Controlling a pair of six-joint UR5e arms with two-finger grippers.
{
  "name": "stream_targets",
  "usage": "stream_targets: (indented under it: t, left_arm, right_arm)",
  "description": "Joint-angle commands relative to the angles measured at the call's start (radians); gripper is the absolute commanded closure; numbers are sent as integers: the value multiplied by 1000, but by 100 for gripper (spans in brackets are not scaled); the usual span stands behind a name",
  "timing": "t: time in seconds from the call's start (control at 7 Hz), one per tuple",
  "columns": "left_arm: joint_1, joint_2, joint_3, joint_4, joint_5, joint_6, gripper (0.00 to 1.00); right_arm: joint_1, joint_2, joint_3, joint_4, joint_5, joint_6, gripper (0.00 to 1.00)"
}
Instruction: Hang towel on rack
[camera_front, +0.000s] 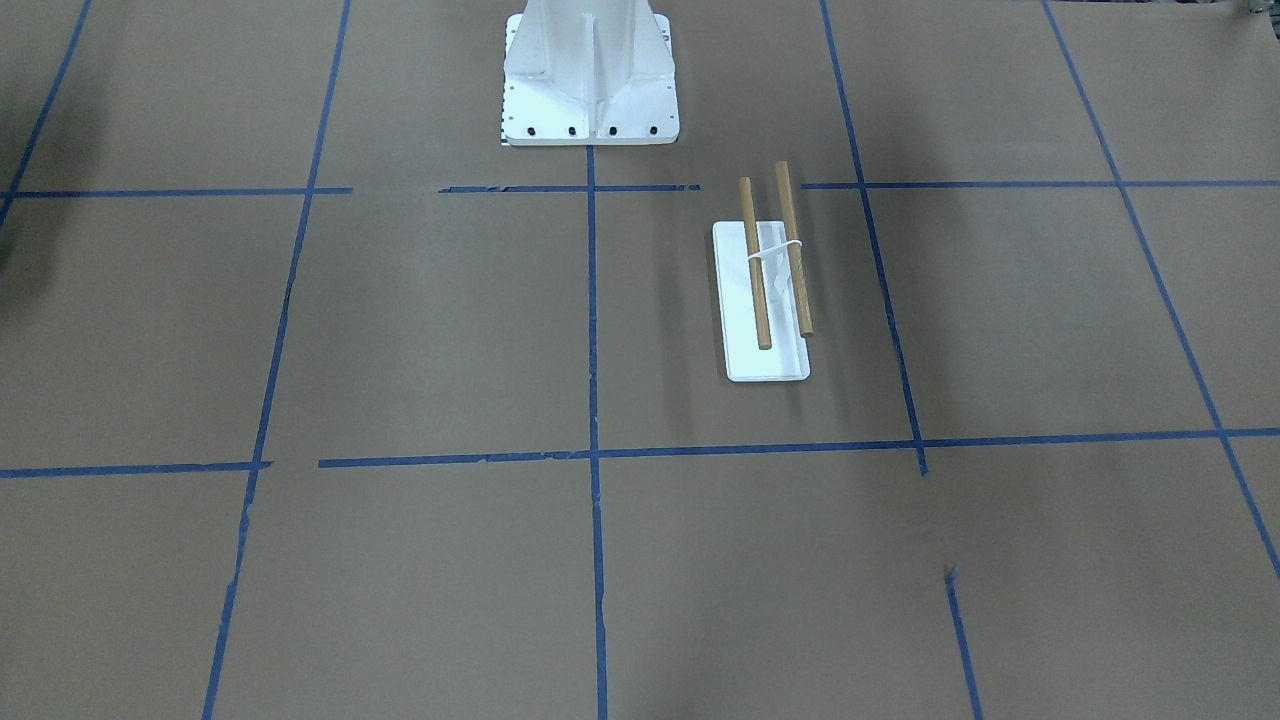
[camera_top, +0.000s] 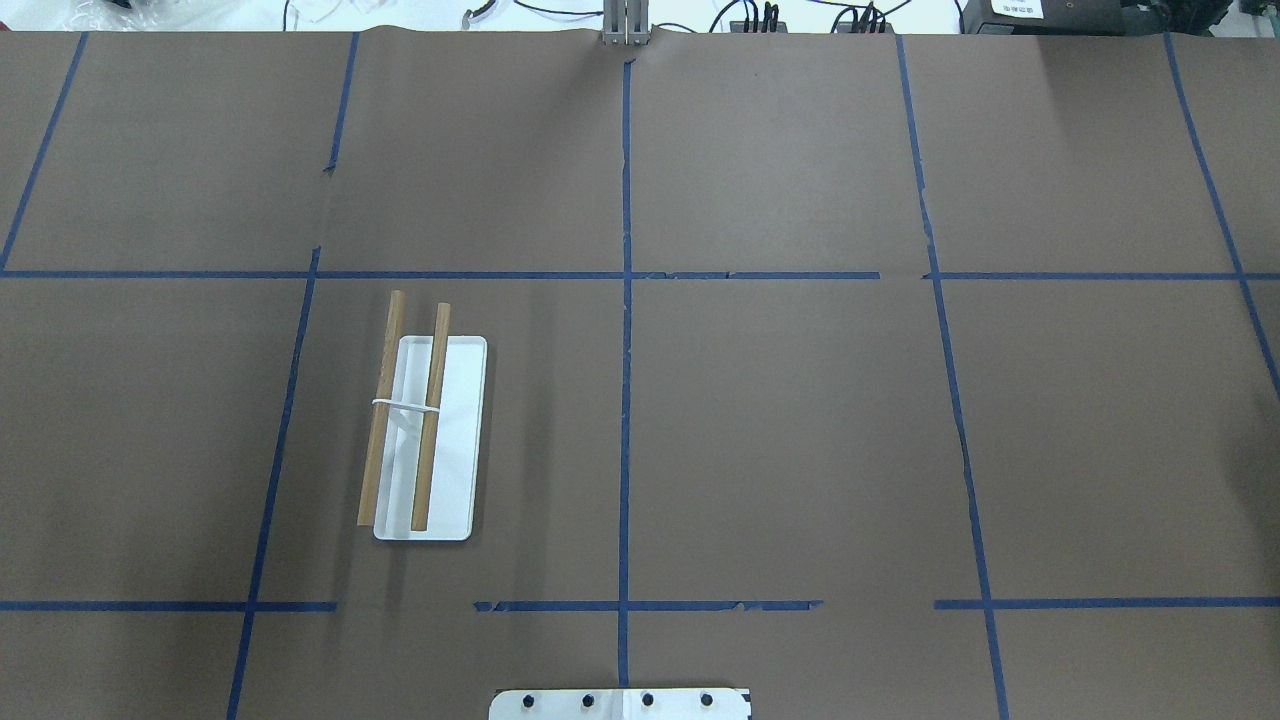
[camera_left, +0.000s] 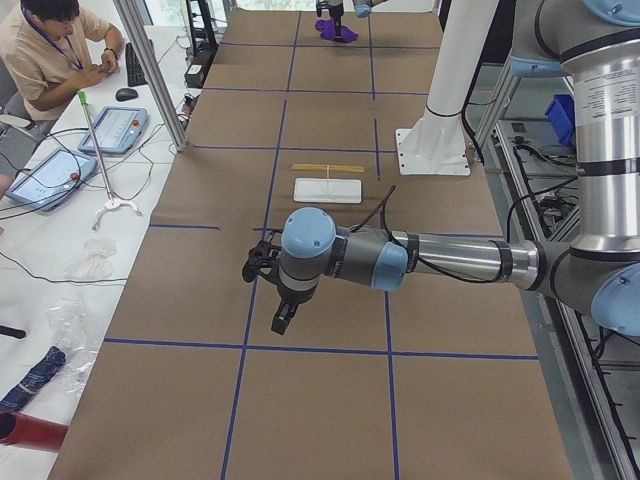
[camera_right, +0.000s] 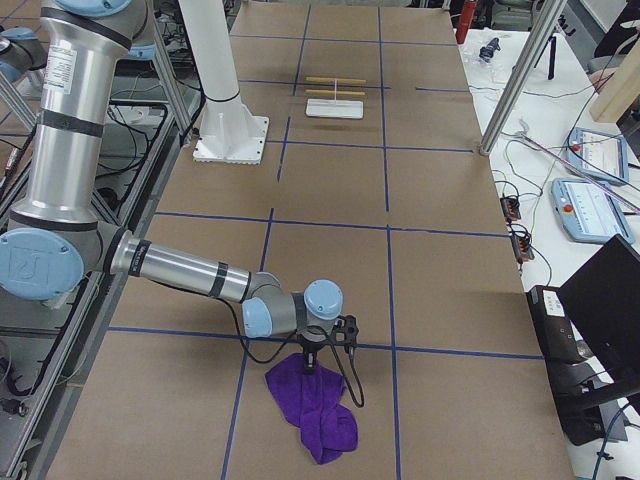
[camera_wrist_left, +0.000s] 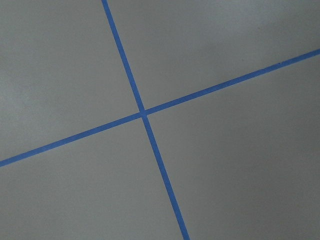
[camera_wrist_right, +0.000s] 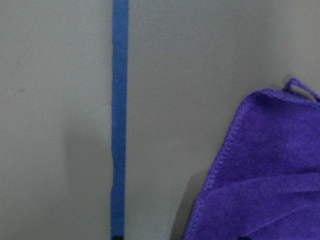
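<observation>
The purple towel (camera_right: 315, 410) lies crumpled on the table (camera_right: 440, 300), the right gripper (camera_right: 312, 362) at its 12 o'clock edge. The rack (camera_top: 430, 440) stands at 8 o'clock of the central tape cross (camera_top: 627, 275). The left gripper (camera_left: 283, 320) hangs over the table; I cannot tell how wide either gripper stands

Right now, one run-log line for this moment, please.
towel: on table | rack: bare | right gripper: at towel | left gripper: over table
</observation>
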Motion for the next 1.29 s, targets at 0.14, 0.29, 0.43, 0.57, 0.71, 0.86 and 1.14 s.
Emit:
stream_targets:
  t: [0.14, 0.29, 0.43, 0.57, 0.71, 0.86, 1.14]
  left_arm:
    - [-1, 1, -7, 0, 0, 2, 0]
    - [-1, 1, -8, 0, 0, 2, 0]
    - [-1, 1, -12, 0, 0, 0, 0]
    - [-1, 1, -12, 0, 0, 0, 0]
    - [-1, -1, -8, 0, 0, 0, 0]
    - [-1, 1, -8, 0, 0, -1, 0]
    - [-1, 1, -4, 0, 0, -1, 0]
  right_arm:
    - [-1, 7, -11, 9, -2, -8, 100]
    - [-1, 7, -9, 9, -4, -13, 100]
    - [1, 6, -8, 9, -4, -13, 100]
    - [4, 4, 0, 9, -2, -14, 100]
    - [4, 6, 6, 9, -4, -13, 100]
    - [4, 7, 17, 9, -5, -8, 40]
    - [4, -9, 46, 9, -7, 12, 0]
